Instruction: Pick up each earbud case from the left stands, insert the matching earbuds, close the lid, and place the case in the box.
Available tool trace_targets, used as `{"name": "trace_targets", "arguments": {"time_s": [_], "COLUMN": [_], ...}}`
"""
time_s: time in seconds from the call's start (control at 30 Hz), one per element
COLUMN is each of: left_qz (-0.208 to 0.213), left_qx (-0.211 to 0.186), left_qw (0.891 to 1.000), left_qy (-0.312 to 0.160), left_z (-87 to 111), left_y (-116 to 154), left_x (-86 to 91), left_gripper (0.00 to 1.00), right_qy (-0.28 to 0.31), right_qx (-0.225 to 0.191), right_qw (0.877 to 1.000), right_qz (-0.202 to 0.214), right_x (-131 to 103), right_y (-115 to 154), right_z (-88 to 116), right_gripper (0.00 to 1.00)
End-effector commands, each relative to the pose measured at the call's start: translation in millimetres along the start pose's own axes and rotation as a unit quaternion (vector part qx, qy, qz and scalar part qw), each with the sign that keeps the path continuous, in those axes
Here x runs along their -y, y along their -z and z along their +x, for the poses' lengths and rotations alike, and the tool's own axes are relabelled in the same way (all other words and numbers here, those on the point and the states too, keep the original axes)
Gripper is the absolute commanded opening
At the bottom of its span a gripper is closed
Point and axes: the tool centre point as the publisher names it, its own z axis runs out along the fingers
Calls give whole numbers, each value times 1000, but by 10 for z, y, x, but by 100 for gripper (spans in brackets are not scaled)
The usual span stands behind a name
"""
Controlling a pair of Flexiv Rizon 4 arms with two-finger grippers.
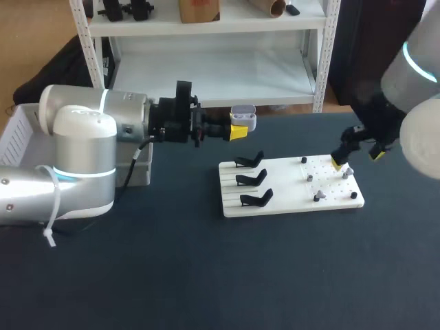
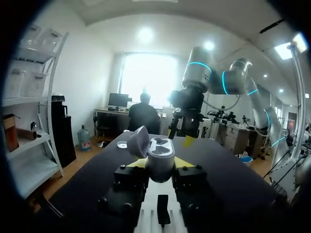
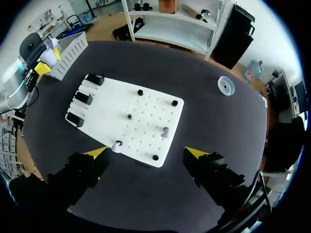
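Earbud case (image 1: 243, 118) (image 2: 161, 154) clamped side to side in my left pincer (image 1: 237, 130) (image 2: 160, 163), held up in the air over the far part of the worktop (image 1: 172, 275), just beyond the far left corner of the white board (image 1: 289, 199) (image 3: 112, 109). Case lid (image 2: 138, 141) is open, tipped up to one side. The earbud slots inside the case look empty.

Three black stands (image 1: 251, 179) (image 3: 83, 98) in a row down the left end of the board, all bare. Right half of the board has small grey earbuds (image 1: 318, 197) (image 3: 165, 131) on pegs, plus a few black pegs (image 1: 354, 195) (image 3: 174, 103).

My right pincer (image 1: 357, 159) (image 3: 146, 153) hangs over the right end of the board, fingers spread wide, gripping nothing. One earbud (image 3: 117, 144) shows just beside one yellow fingertip (image 3: 95, 153).

White slatted box (image 1: 17, 137) (image 3: 73, 48) at the far left of the worktop, behind my left arm.
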Motion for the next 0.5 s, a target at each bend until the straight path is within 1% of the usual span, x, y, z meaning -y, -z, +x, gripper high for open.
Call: {"name": "trace_targets", "arguments": {"time_s": [0.03,0.2,0.23,0.27,0.33,0.37,0.4,0.43,0.47,0.5], "left_qz": [-11,-11,-11,-11,-11,-11,-11,-11,-11,-11], "left_qx": [-17,-17,-17,-17,-17,-17,-17,-17,-17,-17], "left_qw": [1000,1000,1000,1000,1000,1000,1000,1000,1000,1000], "left_qy": [-1,-1,-1,-1,-1,-1,-1,-1,-1,-1], "left_z": [-5,-5,-5,-5,-5,-5,-5,-5,-5,-5], "left_y": [-6,-6,-6,-6,-6,-6,-6,-6,-6,-6], "left_x": [33,33,33,33,33,33,33,33,33,33], "left_gripper": [0,0,0,0,0,0,0,0,0,0], "right_qy": [7,7,9,9,20,20,23,27,32,35], "right_qx": [-13,-19,-19,-20,-24,-26,-26,-29,-30,-29], "right_qw": [994,991,991,991,991,991,991,991,990,990], "right_qz": [104,129,129,129,127,130,130,131,134,134], "right_x": [-32,17,28,39,66,80,95,112,131,148], "right_y": [-38,-217,-256,-295,-378,-415,-444,-473,-501,-524], "right_z": [57,98,103,109,114,116,116,114,112,106], "right_gripper": [100,100,94,91,88,82,75,59,54,57]}}
